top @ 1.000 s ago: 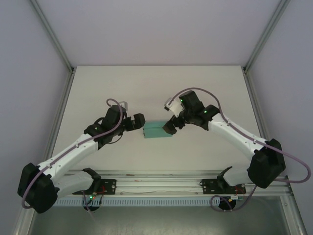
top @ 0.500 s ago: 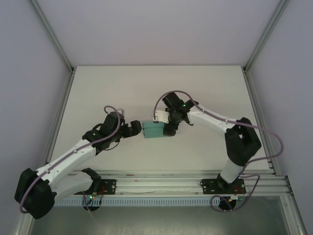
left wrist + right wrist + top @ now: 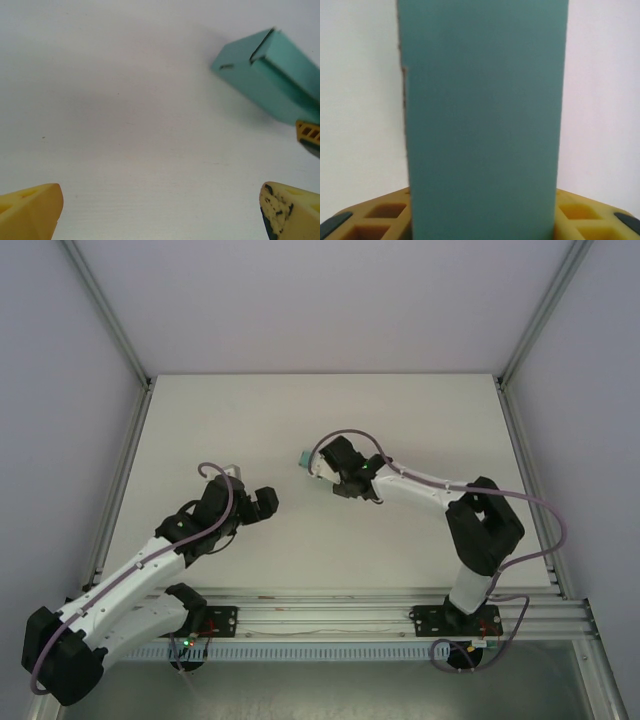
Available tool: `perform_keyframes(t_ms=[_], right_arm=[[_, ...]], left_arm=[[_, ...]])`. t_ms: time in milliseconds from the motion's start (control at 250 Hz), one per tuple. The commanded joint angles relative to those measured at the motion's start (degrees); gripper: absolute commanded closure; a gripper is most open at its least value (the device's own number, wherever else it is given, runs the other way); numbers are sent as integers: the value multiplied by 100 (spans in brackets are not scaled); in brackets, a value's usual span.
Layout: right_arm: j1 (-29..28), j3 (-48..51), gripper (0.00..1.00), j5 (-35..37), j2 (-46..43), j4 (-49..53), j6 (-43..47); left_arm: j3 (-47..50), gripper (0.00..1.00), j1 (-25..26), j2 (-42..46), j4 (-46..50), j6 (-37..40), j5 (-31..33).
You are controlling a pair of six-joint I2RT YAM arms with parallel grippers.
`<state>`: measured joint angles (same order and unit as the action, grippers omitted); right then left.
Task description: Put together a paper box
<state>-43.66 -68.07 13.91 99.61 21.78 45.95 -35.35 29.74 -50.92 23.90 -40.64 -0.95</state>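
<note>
The teal-green card paper box (image 3: 270, 80) is clamped, tilted above the white surface (image 3: 125, 100), in the right end effector (image 3: 482, 215); the left end effector (image 3: 160, 210) is spread apart. Its thin walls could be crushed by overtightening.

Your paper box (image 3: 265, 75) is folded up into a small closed rectangular block of plain teal-green card. From the left wrist view you see it held slanted, one end face toward you with a short slot and a tucked flap seam, and a soft shadow beneath it on the counter (image 3: 125, 125). It sits between the fingers (image 3: 375, 215) of the right gripper (image 3: 320, 468), near the middle of the counter, its broad smooth face filling the right wrist view.
</note>
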Motion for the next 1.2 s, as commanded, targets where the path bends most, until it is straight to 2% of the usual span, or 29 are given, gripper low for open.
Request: perform_keyframes(t_ms=[0, 108, 168, 328, 544, 744, 843, 979, 1091, 1195], right_arm=[[-239, 255, 48, 2119, 120, -767, -688], [-479, 369, 45, 2930, 451, -915, -953], [-610, 294, 41, 2977, 618, -663, -1229], [-902, 224, 40, 2899, 857, -307, -1824], [-1258, 274, 17, 2361, 711, 213, -2406], [-1268, 508, 5, 1354, -434, 276, -2869], [-882, 659, 1, 611, -1095, 152, -3268], [403, 771, 0, -646, -1571, -54, -4201], [1499, 478, 0, -1505, -1332, 21, -4866], [2138, -132, 5, -2096, -731, 391, -5221]], left_arm=[[99, 0, 16, -13, 129, -62, 190], [74, 0, 15, -72, 113, -42, 185], [55, 0, 13, -105, 124, -38, 188], [46, 0, 10, -121, 139, -45, 172], [103, 0, 7, -132, -15, -76, 100], [-40, 0, 9, -406, -371, -91, -196], [-157, 0, 6, -731, -846, -128, -546], [-554, 0, 10, -1650, -1600, -252, -1245], [-1248, 0, 23, -2725, -2002, -287, -1919], [-1907, 0, 109, -3628, -2382, -389, -2336]])
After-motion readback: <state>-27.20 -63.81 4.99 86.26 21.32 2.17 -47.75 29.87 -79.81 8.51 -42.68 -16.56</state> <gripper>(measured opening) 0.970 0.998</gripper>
